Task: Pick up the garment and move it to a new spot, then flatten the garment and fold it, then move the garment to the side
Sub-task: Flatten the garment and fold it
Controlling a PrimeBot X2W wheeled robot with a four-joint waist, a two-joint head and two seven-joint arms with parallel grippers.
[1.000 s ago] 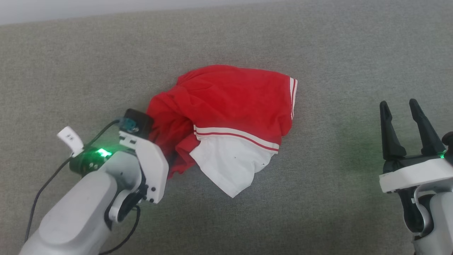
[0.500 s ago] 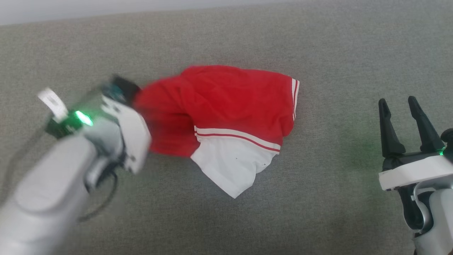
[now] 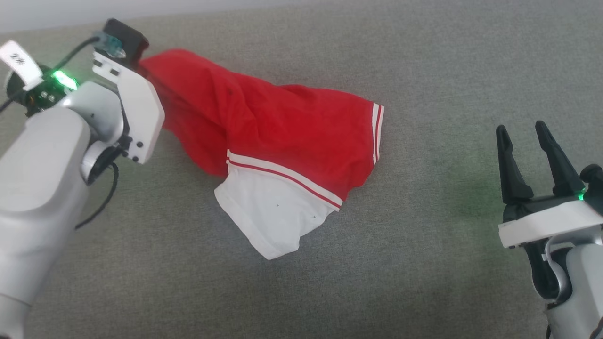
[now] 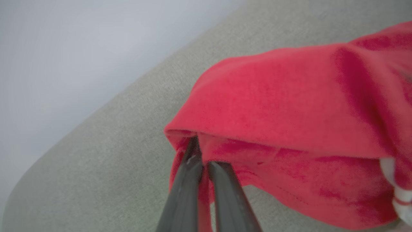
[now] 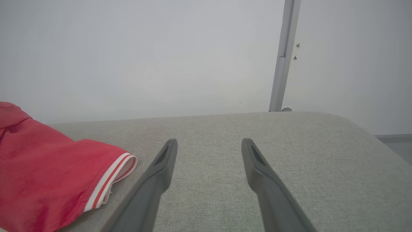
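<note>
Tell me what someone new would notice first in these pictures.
The bright red garment lies stretched across the grey padded surface. Its far-left end is pinched in the left gripper, jaws shut on the red edge. The right gripper sits at the lower right, jaws open, apart from the garment.

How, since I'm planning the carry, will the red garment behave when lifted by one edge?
Probably floppy: the garment drapes from the edge pinched by the left gripper. Likely light, as that thin pinch holds it up. It may drag: its white panel lies on the grey surface.
</note>
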